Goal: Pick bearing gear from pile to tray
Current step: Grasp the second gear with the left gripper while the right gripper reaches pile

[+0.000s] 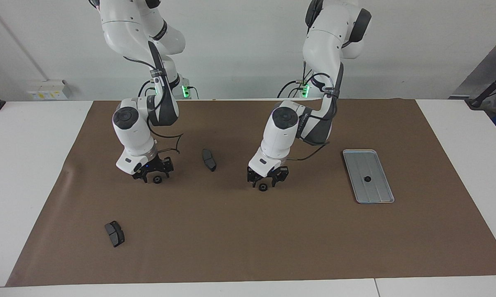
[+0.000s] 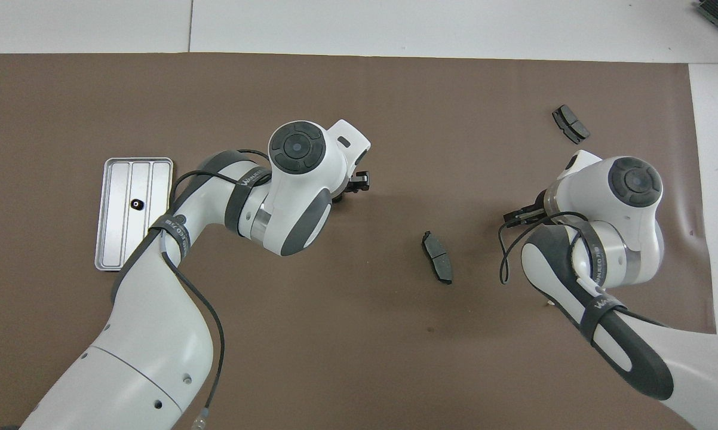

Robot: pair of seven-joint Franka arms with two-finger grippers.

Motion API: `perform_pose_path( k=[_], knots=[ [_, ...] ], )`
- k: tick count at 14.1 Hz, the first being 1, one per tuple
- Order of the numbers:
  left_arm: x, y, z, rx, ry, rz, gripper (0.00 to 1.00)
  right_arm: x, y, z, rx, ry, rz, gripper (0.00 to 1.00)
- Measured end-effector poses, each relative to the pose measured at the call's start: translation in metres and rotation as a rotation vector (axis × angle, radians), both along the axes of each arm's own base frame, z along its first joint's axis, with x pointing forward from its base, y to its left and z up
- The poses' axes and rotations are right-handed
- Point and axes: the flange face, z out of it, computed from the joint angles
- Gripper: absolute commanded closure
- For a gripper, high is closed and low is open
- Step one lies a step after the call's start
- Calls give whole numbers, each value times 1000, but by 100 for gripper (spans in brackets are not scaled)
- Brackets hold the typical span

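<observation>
Three small black bearing gears show. One gear (image 1: pixel 367 178) (image 2: pixel 137 204) lies in the silver ridged tray (image 1: pixel 378 194) (image 2: pixel 115 239) at the left arm's end of the mat. A second gear (image 1: pixel 263 187) rests on the mat mid-table, and my left gripper (image 1: pixel 264 182) is low over it, open, with a finger on either side. In the overhead view the left wrist hides this gear. A third gear (image 1: pixel 157 179) lies at the right arm's end, directly under my right gripper (image 1: pixel 151 177) (image 2: pixel 517 212), which is down at the mat.
One dark brake pad (image 1: pixel 209 159) (image 2: pixel 437 257) lies on the brown mat (image 1: pixel 248 247) between the two grippers. Another brake pad (image 1: pixel 114 233) (image 2: pixel 570 123) lies farther from the robots, toward the right arm's end.
</observation>
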Motion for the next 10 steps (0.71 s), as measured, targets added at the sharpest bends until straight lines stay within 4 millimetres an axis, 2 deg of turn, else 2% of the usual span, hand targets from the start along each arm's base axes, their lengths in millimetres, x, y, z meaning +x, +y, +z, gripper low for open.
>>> perform_pose_path(
  k=[2, 4, 8, 9, 10],
  knots=[
    [-1, -2, -10, 9, 8, -3, 27, -1, -2, -1, 7, 3, -12, 34],
    [1, 1, -9, 16, 1, -3, 28, -2, -2, -2, 21, 7, -27, 36],
    [3, 3, -8, 23, -6, -5, 35, -2, -2, -3, 26, 9, -28, 52],
    [3, 3, -9, 24, -7, -5, 36, -2, -2, -3, 26, 9, -24, 59],
    [3, 3, -10, 25, -6, -6, 37, -2, -2, -3, 26, 9, -20, 71]
  ],
)
